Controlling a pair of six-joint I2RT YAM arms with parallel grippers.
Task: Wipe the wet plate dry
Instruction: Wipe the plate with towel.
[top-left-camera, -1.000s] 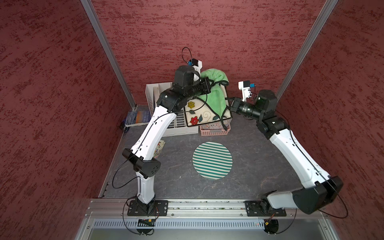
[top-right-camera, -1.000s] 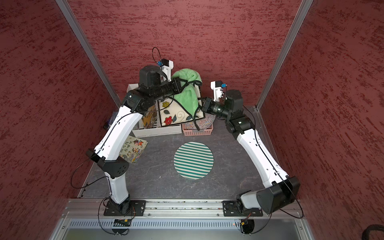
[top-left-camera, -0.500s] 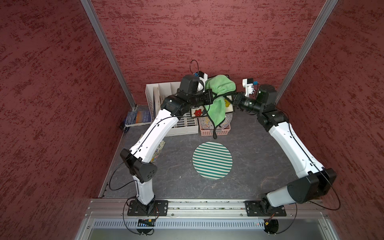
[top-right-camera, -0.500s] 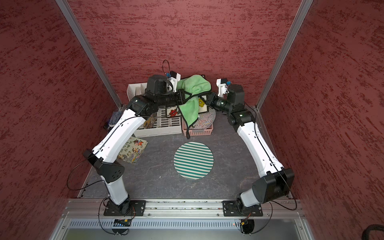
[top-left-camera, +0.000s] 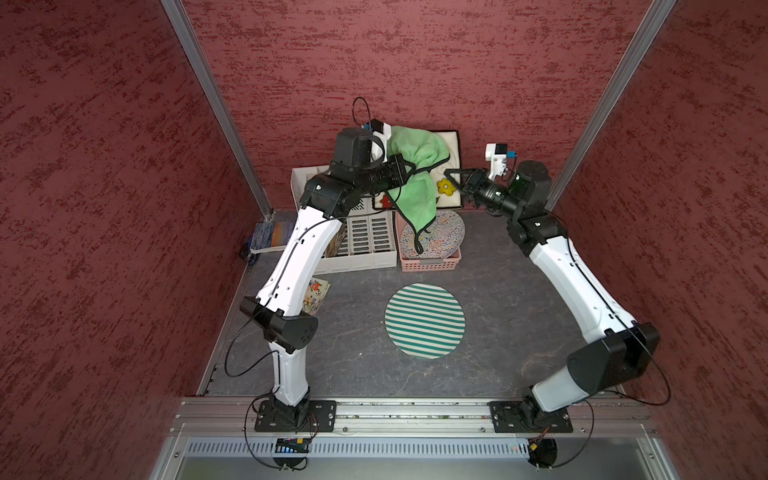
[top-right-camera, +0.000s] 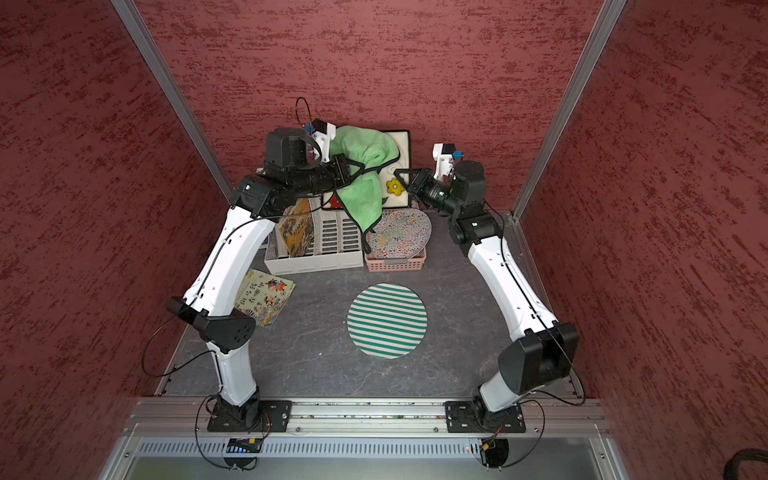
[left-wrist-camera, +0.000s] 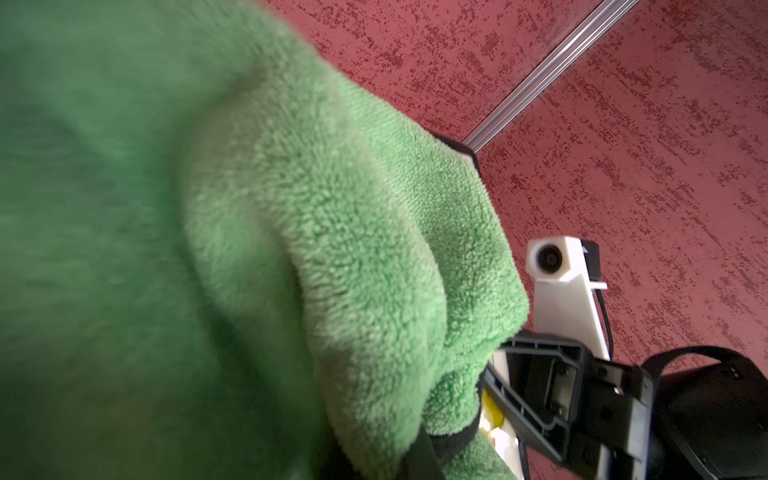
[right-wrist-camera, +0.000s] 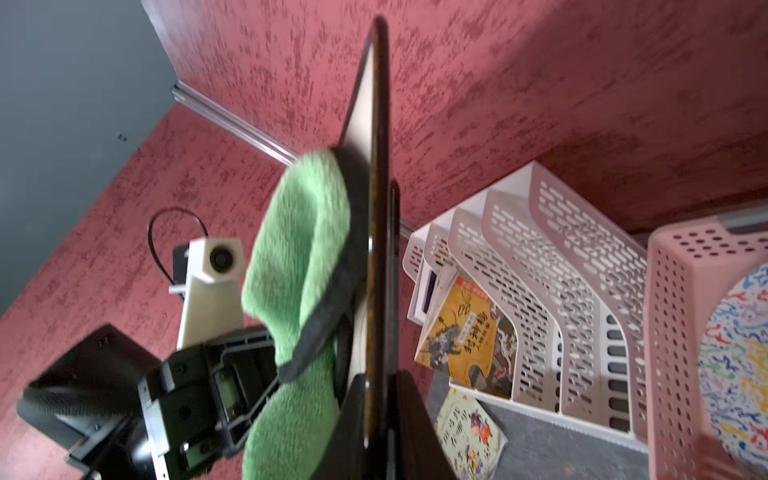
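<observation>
Right wrist view first: the plate shows edge-on, a thin dark rim standing upright. The right gripper is clamped on its edge, one finger on each face. The green cloth is bunched against one face, and the left gripper has its fingers closed into that cloth.

Both top views give what the wrist misses, the plate's face. It is square and cream with a black border, with a yellow flower showing and a red one peeping past the cloth. Whether it's wet, I can't tell. It's held in the air over the far edge of the tabletop, above the white file rack and the pink basket.

The left wrist view is green pile over its left half. A green-striped disc lies mid-tabletop, and a book lies near the left edge.
</observation>
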